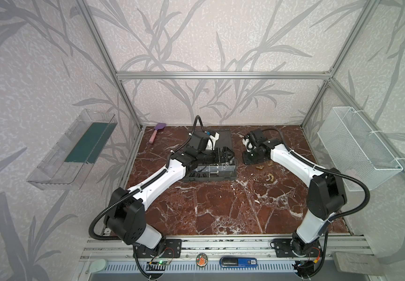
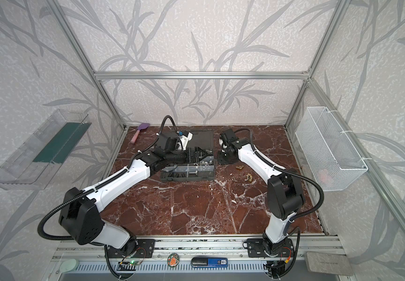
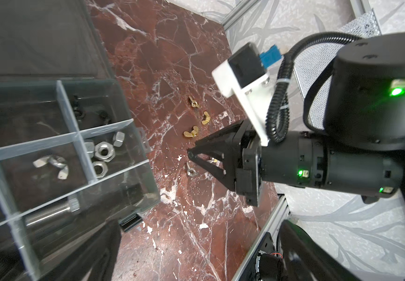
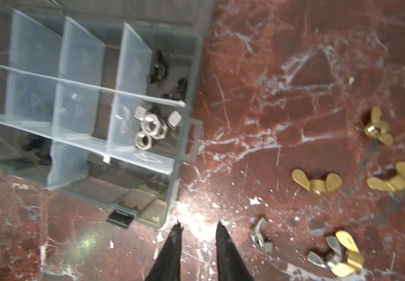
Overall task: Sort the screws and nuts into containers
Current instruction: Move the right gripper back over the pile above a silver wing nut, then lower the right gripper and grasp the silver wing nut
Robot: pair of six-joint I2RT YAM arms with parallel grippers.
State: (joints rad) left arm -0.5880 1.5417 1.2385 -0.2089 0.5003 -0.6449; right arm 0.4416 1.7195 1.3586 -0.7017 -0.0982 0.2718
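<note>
While the right end effector (image 4: 199, 243) hovers narrow and empty, a silver wing nut (image 4: 261, 234) lies just beside it; a pick looks due, needing a sideways shift, straddle, pinch.

A red-brown marble tabletop (image 1: 221, 206) is being used as the support. On it, a dark grey organizer case (image 1: 211, 178) is being borne, lid open, with a purple spatula (image 1: 157, 132) near the far left corner. Brass wing nuts (image 4: 317, 181) and a silver wing nut (image 4: 261, 234) are being carried loose beside the case.
</note>
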